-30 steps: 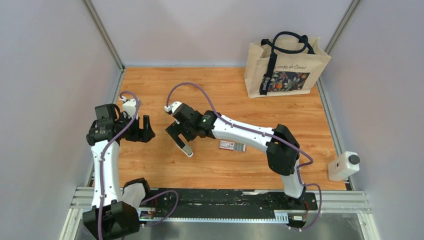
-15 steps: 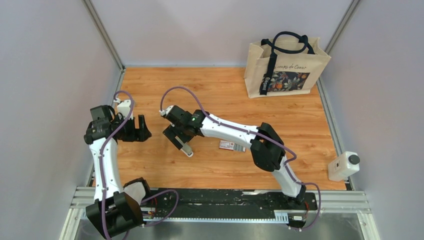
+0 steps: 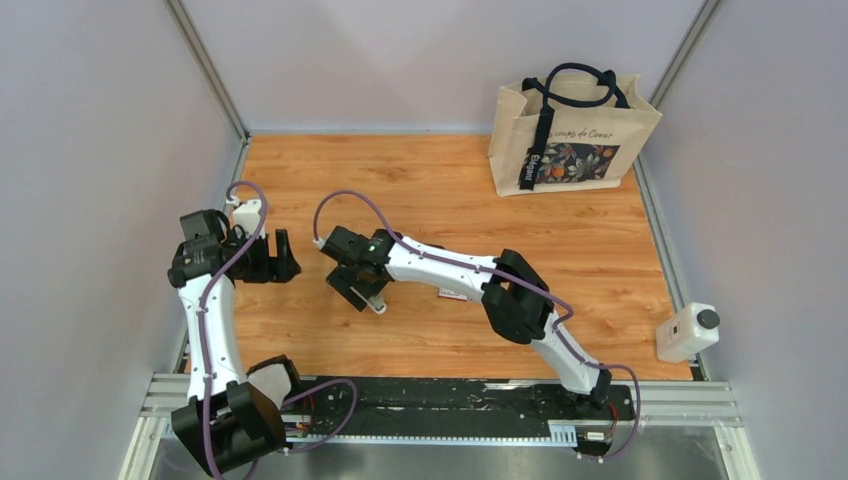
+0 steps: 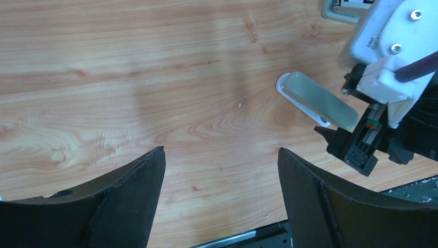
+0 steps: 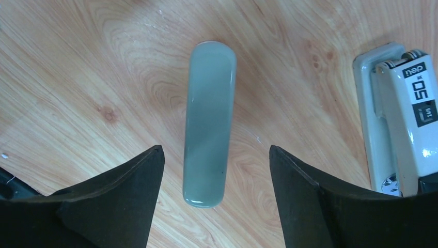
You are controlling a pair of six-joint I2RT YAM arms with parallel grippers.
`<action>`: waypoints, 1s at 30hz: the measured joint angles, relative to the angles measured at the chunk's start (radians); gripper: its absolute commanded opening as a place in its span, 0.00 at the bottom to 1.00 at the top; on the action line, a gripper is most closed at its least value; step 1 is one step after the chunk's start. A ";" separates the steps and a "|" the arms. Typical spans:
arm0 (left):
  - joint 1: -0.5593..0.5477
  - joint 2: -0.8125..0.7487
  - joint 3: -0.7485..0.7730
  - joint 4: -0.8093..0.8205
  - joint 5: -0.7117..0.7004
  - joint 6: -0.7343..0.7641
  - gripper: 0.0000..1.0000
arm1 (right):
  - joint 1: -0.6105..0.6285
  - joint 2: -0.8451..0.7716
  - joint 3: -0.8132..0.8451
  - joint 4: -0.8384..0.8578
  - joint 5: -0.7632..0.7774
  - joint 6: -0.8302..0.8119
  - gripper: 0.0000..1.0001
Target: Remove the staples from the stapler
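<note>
A pale grey-green bar (image 5: 209, 124) lies flat on the wooden table, and its near end sits between the fingers of my right gripper (image 5: 215, 150). That gripper is open, with bare wood showing on both sides of the bar. In the top view it (image 3: 362, 290) covers most of the bar (image 3: 377, 305). Beside the bar lies the stapler (image 5: 397, 113), with a grey base, a white labelled top and a silvery bit at its near end. No staples show. My left gripper (image 4: 221, 150) is open and empty, left of the bar (image 4: 320, 101).
A printed tote bag (image 3: 570, 125) stands at the back right. A red-and-white box (image 3: 455, 291) peeks out from under the right forearm. A white plastic jug sits off the table's right edge. The black base rail (image 3: 450, 395) runs along the near edge.
My right gripper has moved down over the bar, and its jaws have narrowed a little. The left arm drew back slightly to the left, then stayed still.
</note>
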 measured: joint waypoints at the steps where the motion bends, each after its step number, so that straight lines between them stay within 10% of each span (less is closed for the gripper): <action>1: 0.000 0.000 0.000 -0.003 0.000 0.001 0.88 | 0.004 0.018 0.019 -0.011 0.002 0.000 0.73; 8: 0.000 -0.023 0.008 -0.044 -0.008 0.019 0.88 | 0.008 0.041 0.053 -0.053 0.013 0.005 0.62; 12: 0.000 -0.032 0.022 -0.064 -0.007 0.034 0.88 | 0.008 0.052 0.069 -0.062 0.016 0.007 0.39; 30: 0.000 -0.070 0.027 -0.164 0.045 0.106 0.89 | -0.011 0.048 0.080 -0.033 -0.020 0.056 0.12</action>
